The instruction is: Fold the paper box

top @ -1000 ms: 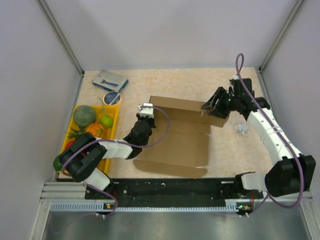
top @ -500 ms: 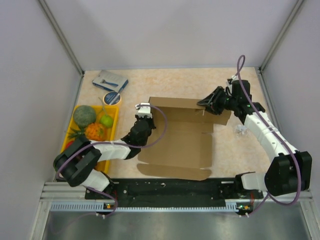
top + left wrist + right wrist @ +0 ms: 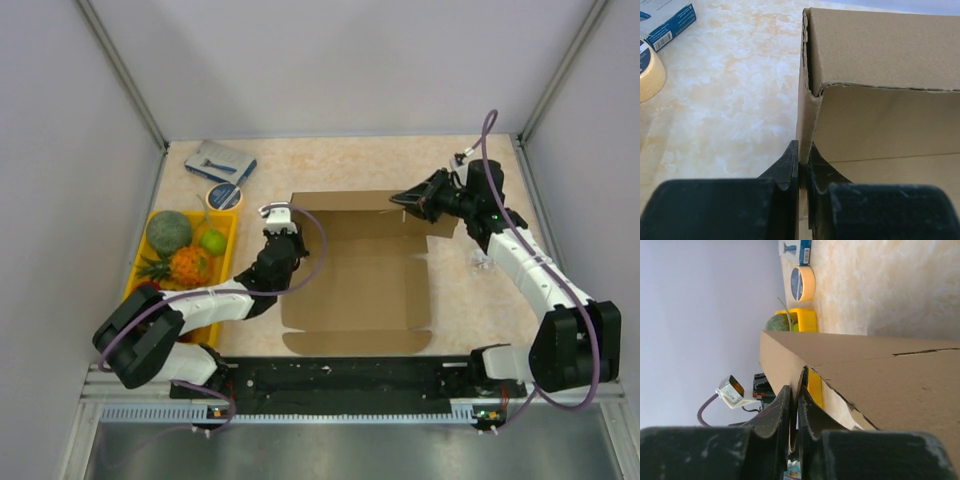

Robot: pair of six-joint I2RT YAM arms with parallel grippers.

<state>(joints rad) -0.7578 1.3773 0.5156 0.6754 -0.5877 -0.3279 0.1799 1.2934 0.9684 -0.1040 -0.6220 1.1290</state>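
Mid-table, paper box (image 3: pixel 355 285): is set on the pale marbled table (image 3: pixel 350 165) between the two arms, open side up.
Long axis: is laid left to right, parallel to the near edge; the rear wall is raised along it, and the front flap is spread flat toward the arm bases.
Material: plain brown corrugated cardboard (image 3: pixel 880 45), matt, with rough die-cut edges; a thin slit is seen in the panel from the right wrist (image 3: pixel 880 380).
Shape: a rectangular base is creased at its borders; the left wall is stood upright and is met by the rear wall at the far left corner.
Left gripper (image 3: pixel 287 226) (image 3: pixel 801 150): is closed on the left wall's upright edge, just below that corner, with cardboard pinched between the black fingers (image 3: pixel 785 165).
Right gripper (image 3: pixel 397 198) (image 3: pixel 795 400): is nearly closed at the rear wall's top edge, toward its right end; a cardboard edge is seen running into the seam between the fingers.
Yellow tray (image 3: pixel 228 218): is placed at the table's left side and filled with fruit (image 3: pixel 170 230).
Tape roll (image 3: pixel 223 196): round, is laid just beyond the tray, near a flat blue-grey packet (image 3: pixel 221 160).
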